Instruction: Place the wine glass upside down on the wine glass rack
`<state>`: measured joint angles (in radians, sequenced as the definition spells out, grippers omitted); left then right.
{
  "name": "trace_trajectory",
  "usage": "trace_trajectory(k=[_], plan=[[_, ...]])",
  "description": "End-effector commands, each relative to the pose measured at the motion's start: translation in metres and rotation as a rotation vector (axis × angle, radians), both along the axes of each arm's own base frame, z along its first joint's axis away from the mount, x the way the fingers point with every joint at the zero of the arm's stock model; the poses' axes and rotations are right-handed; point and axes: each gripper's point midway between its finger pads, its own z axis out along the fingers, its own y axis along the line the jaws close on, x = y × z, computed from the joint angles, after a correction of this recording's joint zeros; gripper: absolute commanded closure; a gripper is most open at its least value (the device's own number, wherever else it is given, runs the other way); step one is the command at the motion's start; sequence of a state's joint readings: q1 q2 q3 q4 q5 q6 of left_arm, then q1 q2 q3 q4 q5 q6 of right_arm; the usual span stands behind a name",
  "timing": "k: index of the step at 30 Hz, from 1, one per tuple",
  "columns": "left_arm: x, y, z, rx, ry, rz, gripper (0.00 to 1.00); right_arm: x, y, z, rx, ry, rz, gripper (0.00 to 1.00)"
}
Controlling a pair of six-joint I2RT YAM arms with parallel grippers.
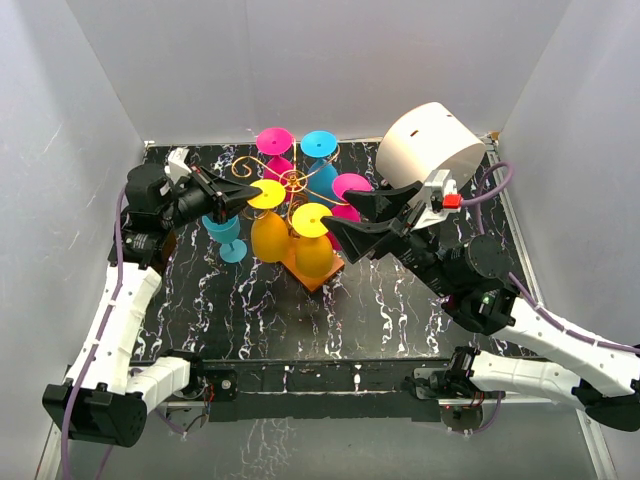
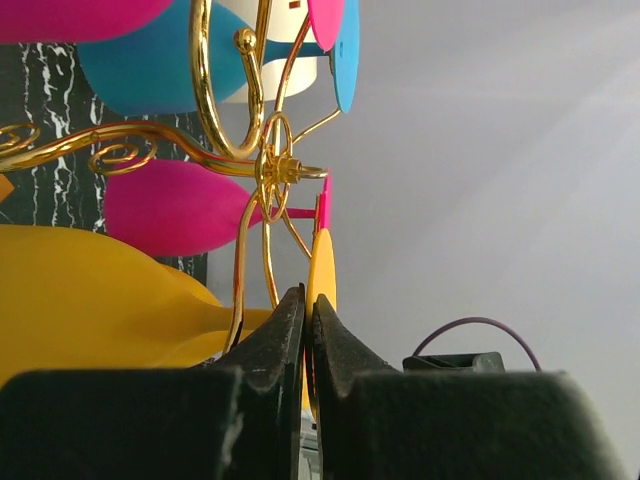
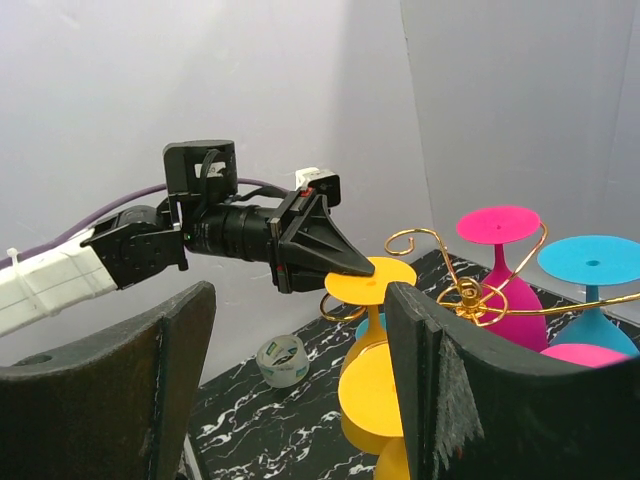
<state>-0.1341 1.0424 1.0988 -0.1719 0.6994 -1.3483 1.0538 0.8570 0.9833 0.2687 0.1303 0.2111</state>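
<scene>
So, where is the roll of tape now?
Right wrist view: the tape roll lies on the table below the left hand, just left of the yellow glass.

Yellow wine glass (image 1: 268, 196) — gold rack (image 1: 294, 181)

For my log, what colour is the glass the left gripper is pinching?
Yellow: the wine glass in the left gripper, clearest from the right wrist.

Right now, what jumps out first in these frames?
The gold wine glass rack in the middle, hung with upside-down pink, blue and yellow glasses. The left gripper pinches a yellow wine glass by its foot at the rack's left; the right gripper hangs open at its right.
</scene>
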Motion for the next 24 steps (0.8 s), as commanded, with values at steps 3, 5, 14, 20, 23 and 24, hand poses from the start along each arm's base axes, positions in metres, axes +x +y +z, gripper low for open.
trace_trajectory(k=[3,5,14,20,23,24], plan=[[-0.008,0.005,0.012,0.055,-0.059,0.021,1.00,-0.003,-0.011,0.013,0.042,-0.029,-0.020,0.33],[-0.009,0.007,0.012,0.062,-0.062,0.032,1.00,-0.003,-0.010,0.013,0.041,-0.028,-0.017,0.33],[-0.017,0.018,0.015,0.137,-0.090,0.084,1.00,-0.005,-0.009,0.013,0.041,-0.029,-0.007,0.33],[-0.022,0.018,0.014,0.140,-0.088,0.082,1.00,-0.005,-0.007,0.014,0.043,-0.024,0.000,0.33],[-0.024,0.021,0.014,0.159,-0.090,0.097,1.00,-0.005,-0.007,0.014,0.046,-0.023,0.003,0.33],[-0.024,0.024,0.014,0.173,-0.091,0.111,1.00,-0.005,-0.007,0.014,0.046,-0.022,0.004,0.33]])
